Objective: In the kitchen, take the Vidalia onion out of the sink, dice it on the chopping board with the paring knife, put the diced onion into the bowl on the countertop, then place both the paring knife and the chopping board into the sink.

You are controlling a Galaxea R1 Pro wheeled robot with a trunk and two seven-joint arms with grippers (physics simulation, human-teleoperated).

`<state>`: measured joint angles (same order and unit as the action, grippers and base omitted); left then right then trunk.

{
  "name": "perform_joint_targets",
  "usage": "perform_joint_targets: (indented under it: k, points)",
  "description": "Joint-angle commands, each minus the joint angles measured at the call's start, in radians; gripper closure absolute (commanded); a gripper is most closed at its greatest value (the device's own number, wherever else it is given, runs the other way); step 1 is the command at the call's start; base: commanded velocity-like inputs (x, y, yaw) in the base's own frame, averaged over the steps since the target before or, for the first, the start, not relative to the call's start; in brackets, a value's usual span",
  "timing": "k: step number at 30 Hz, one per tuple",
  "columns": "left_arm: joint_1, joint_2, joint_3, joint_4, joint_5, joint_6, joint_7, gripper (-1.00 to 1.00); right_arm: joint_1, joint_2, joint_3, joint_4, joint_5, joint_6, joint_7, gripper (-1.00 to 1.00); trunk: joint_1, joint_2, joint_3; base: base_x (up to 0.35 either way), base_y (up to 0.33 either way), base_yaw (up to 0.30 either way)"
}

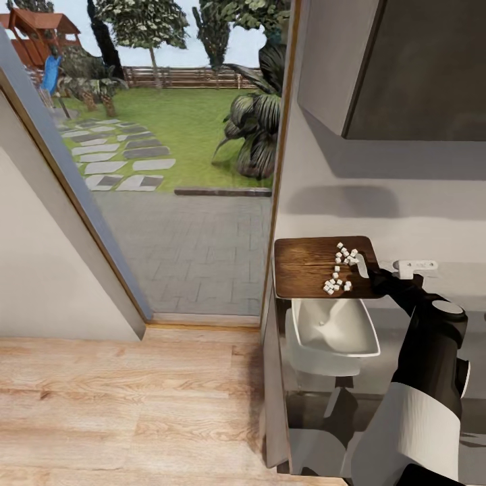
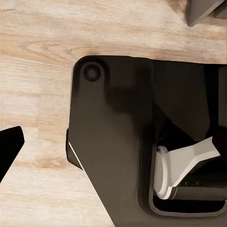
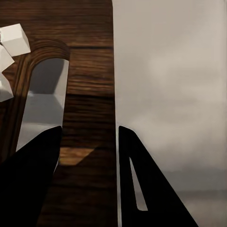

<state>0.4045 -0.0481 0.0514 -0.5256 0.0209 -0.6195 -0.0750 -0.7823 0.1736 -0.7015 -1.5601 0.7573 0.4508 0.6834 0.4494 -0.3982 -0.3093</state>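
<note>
Onion dice (image 1: pixel 339 268) lie on the board (image 1: pixel 307 270), held above the bowl (image 1: pixel 334 329) at 6 o'clock. Right gripper (image 3: pixel 90 142) clamps the board's handle end; left gripper is empty. Tilt the board slowly toward the bowl, keeping its low edge inside the rim.

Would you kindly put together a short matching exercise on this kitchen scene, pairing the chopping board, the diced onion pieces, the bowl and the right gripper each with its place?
Things:
1. chopping board
2. diced onion pieces
3. bowl
4. right gripper

Places:
A. scattered on the board, near its slot-handle end
B. on the countertop, below the board
C. at the counter's end by the glass door, above the bowl
D. fingers astride the board's handle-end edge

Pairs: 1-C, 2-A, 3-B, 4-D
</note>
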Motion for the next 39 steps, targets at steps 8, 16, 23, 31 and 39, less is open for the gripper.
perform_joint_targets:
  k: [8, 16, 23, 31, 39]
  points:
    - [0.000, -0.001, 0.005, -0.001, 0.002, 0.000, -0.008, -1.00, -0.002, 0.001, -0.006, -0.001, 0.007, 0.002, 0.008, 1.00, 0.001, -0.002, -0.002, 0.000, 0.000, 0.000]
    - [0.000, -0.001, 0.005, -0.002, 0.002, 0.000, -0.008, -1.00, -0.002, 0.001, -0.021, 0.001, 0.006, 0.000, 0.008, 1.00, 0.001, -0.002, -0.002, 0.000, 0.000, 0.000]
    - [0.000, -0.001, 0.005, -0.002, 0.002, 0.000, -0.008, -1.00, -0.002, 0.001, -0.021, 0.004, 0.005, -0.002, 0.009, 1.00, 0.001, -0.002, -0.002, 0.000, 0.000, 0.000]
    - [0.000, -0.001, 0.005, -0.001, 0.002, 0.000, -0.008, -1.00, -0.002, 0.001, -0.021, 0.007, 0.005, -0.027, 0.010, 1.00, 0.001, -0.002, -0.002, 0.000, 0.000, 0.000]
    - [0.000, -0.001, 0.005, -0.001, 0.002, 0.000, -0.008, -1.00, -0.002, 0.001, -0.039, 0.042, 0.004, -0.070, 0.010, 1.00, 0.001, -0.002, -0.002, 0.000, 0.000, 0.000]
